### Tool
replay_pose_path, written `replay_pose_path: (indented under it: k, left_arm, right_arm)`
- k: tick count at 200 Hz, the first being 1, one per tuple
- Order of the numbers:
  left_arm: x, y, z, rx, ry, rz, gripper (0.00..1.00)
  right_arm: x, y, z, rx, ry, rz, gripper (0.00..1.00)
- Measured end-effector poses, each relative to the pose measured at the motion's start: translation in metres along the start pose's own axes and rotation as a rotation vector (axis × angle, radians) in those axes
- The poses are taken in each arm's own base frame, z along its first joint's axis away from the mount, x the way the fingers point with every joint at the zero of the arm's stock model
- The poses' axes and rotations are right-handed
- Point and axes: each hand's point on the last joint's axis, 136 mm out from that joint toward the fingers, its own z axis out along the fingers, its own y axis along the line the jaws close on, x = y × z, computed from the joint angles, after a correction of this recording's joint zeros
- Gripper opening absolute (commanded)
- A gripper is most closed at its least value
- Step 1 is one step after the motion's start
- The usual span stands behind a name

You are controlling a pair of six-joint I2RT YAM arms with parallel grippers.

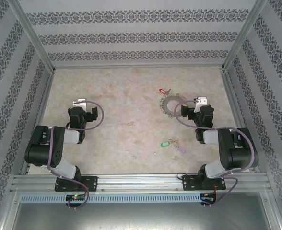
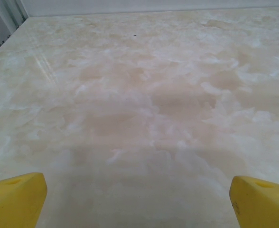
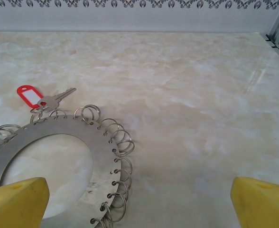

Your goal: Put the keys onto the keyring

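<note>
A: Entry one, the keyring (image 1: 172,105): where is it lying?
B: It is lying flat on the table (image 1: 131,96), far right, just beside the right pincer (image 1: 200,101). It is looking stiff, thin and probably slippery, so the rim's wire loops are offering the better hold.
A: Entry two, the keys?
B: The red key (image 3: 29,96) is resting against the ring's far loops; whether it is threaded, I cannot tell. The green key (image 1: 166,143) and lilac key (image 1: 182,149) are lying together nearer, well apart from the ring. They are likely light, and the tags are giving the easiest purchase.
A: Pincers?
B: Both are standing released, grasping nothing. The left pincer (image 1: 79,102) is hanging over the table's left side.
</note>
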Motion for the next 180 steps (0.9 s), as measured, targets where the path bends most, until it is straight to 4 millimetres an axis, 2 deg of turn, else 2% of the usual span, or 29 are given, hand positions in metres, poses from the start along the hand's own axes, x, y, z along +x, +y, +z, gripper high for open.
replay_pose_path:
  k: [24, 39, 73, 87, 99, 114, 133, 153, 163, 180]
  left_arm:
    - [-0.003, 0.001, -0.003, -0.002, -0.001, -0.001, 0.99]
    - [-0.014, 0.004, -0.013, -0.011, -0.005, -0.007, 0.99]
    - [-0.079, 0.022, -0.047, -0.080, -0.112, -0.152, 0.99]
    - [-0.105, 0.029, -0.062, -0.102, -0.146, -0.281, 0.99]
    - [-0.121, 0.028, -0.070, -0.075, -0.164, -0.358, 0.99]
    - [-0.131, 0.011, -0.070, 0.025, -0.141, -0.445, 0.99]
    - [-0.124, -0.019, -0.058, 0.165, -0.035, -0.521, 1.00]
    - [-0.100, -0.056, -0.047, 0.286, 0.106, -0.554, 1.00]
    - [-0.087, -0.074, -0.048, 0.334, 0.171, -0.553, 1.00]
    - [-0.073, -0.096, -0.054, 0.395, 0.245, -0.541, 0.99]
  right_arm:
    - [-0.001, 0.001, 0.000, 0.003, 0.031, 0.000, 0.98]
    - [-0.016, -0.001, 0.001, 0.024, 0.072, 0.023, 0.98]
    - [-0.091, -0.001, -0.014, 0.020, 0.037, 0.174, 0.98]
    - [-0.110, 0.001, -0.013, -0.013, 0.063, 0.258, 0.97]
    - [-0.116, 0.005, -0.007, -0.057, 0.110, 0.318, 0.93]
    - [-0.110, 0.015, 0.003, -0.123, 0.188, 0.384, 0.89]
    - [-0.082, 0.032, 0.018, -0.192, 0.335, 0.457, 0.81]
    - [-0.053, 0.049, 0.037, -0.222, 0.491, 0.495, 0.76]
    - [-0.041, 0.058, 0.046, -0.238, 0.554, 0.508, 0.70]
    - [-0.024, 0.073, 0.056, -0.259, 0.641, 0.526, 0.69]
